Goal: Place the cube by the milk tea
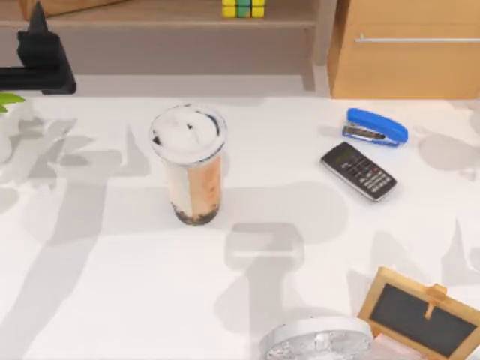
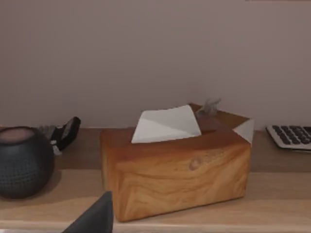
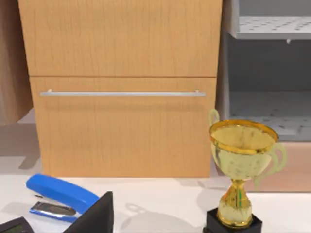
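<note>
The cube [image 1: 243,7], with yellow, green and blue squares, sits on the wooden shelf [image 1: 187,16] at the back of the table, cut off by the top edge of the top view. The milk tea [image 1: 191,165] stands upright on the white table left of centre, a tall clear cup with a white foamy top and dark pearls at its base. My left arm [image 1: 37,56] is a dark shape at the back left, far from both. A dark edge of my left gripper [image 2: 95,218] faces a wooden tissue box [image 2: 177,160]. A dark edge of my right gripper [image 3: 95,216] faces a wooden drawer front [image 3: 121,97].
A blue stapler [image 1: 375,126] and a black calculator [image 1: 358,171] lie at the right. A small chalkboard [image 1: 420,315] and a round white object [image 1: 319,339] are at the front right. A gold trophy [image 3: 240,170], a dark round pot [image 2: 24,162] and another calculator [image 2: 291,136] also show.
</note>
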`<state>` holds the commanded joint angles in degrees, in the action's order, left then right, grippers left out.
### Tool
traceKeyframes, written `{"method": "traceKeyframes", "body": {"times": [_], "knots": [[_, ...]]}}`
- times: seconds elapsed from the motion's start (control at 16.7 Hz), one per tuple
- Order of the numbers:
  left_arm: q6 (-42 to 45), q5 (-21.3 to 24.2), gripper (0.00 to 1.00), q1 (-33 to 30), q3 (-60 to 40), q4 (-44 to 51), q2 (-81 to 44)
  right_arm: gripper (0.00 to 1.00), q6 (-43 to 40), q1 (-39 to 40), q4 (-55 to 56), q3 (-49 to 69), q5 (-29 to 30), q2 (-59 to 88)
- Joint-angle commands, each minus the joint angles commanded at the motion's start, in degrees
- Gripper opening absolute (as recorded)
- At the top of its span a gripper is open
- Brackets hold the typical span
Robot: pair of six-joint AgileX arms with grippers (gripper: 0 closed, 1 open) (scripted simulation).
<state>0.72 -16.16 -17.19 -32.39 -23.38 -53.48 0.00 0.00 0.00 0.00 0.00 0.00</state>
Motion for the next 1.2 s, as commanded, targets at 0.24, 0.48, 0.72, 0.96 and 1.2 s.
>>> {"method": "traceKeyframes", "body": {"times": [0.24,0.48,0.72,0.96,1.2], "knots": [[0.5,-6.9,1.0,-7.7,-13.2,-9.3,-30.1,1.0,0.0,0.0,0.0,0.0,0.0,0.0],[0.9,-12.8,1.0,-14.7,-25.3,-17.8,-53.6,1.0,0.0,0.0,0.0,0.0,0.0,0.0],[0.7,-17.4,1.0,-19.8,-36.2,-25.6,-67.8,1.0,0.0,0.0,0.0,0.0,0.0,0.0],[0.2,-19.9,1.0,-21.5,-41.6,-30.4,-73.8,1.0,0.0,0.0,0.0,0.0,0.0,0.0],[0.2,-20.0,1.0,-21.6,-41.8,-30.6,-74.1,1.0,0.0,0.0,0.0,0.0,0.0,0.0]]}}
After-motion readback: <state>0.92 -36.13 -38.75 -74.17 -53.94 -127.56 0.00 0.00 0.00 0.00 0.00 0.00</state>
